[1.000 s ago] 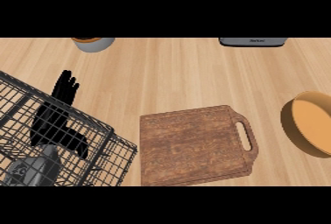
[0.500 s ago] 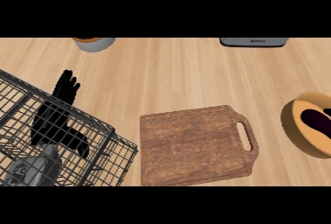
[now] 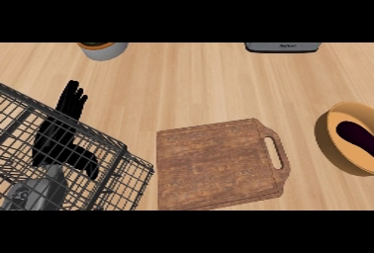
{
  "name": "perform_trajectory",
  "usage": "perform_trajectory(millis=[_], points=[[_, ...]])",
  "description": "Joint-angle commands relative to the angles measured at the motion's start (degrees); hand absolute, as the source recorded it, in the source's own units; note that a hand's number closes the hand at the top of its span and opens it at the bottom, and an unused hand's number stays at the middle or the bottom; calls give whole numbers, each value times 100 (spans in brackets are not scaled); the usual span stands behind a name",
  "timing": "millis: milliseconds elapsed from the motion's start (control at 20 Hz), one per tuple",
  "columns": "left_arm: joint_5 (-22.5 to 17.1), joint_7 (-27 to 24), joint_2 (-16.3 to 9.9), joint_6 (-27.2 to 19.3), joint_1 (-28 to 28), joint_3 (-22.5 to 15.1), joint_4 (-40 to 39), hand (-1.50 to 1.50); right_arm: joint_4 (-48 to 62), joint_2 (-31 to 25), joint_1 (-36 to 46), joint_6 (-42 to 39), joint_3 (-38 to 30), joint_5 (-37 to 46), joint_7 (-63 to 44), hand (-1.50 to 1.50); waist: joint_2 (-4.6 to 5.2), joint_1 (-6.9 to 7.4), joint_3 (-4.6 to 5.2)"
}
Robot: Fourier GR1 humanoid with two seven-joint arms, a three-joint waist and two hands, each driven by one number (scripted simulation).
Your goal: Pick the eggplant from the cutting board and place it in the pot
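Eggplant [image 3: 355,135] sits inside the pot [image 3: 330,145] at the right edge — cutting board [image 3: 217,164] is bare, so the placing step looks done. Left hand [image 3: 61,132] rests open, fingers straight, behind the wire basket [image 3: 110,170]. Right hand not visible. Next move — likely nothing beyond holding clear.

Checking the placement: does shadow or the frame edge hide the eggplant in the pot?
Head view: the eggplant shows dark against the pot's lit inner wall; the frame's right edge cuts off both, so part stays hidden. No glare.
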State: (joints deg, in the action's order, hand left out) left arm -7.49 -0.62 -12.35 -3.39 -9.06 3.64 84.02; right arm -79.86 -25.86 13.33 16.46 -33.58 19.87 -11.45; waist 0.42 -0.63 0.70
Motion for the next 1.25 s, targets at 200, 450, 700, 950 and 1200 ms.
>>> perform_trajectory(millis=[200,450,700,950,1200], points=[[-67,-68,165,-196,-156,128,460,0,-293,-213,-563,-252,-1181,-1214,657,-150,-74,-30,-75],[37,118,166,-355,-567,191,320,0,10,-325,-957,-731,-1823,-1958,1328,-150,-59,-63,-78],[-121,189,-57,-141,-534,421,341,0,176,-270,-1624,-1228,-2475,-2520,1955,-150,-67,-70,-77],[-69,208,35,-171,-492,383,419,0,779,-765,-1961,-1782,-2926,-2833,2118,-150,-59,-35,-76],[-88,129,42,-64,-759,428,105,0,1726,-1294,-2108,-2118,-3237,-2944,2644,-150,-42,-38,-78]])
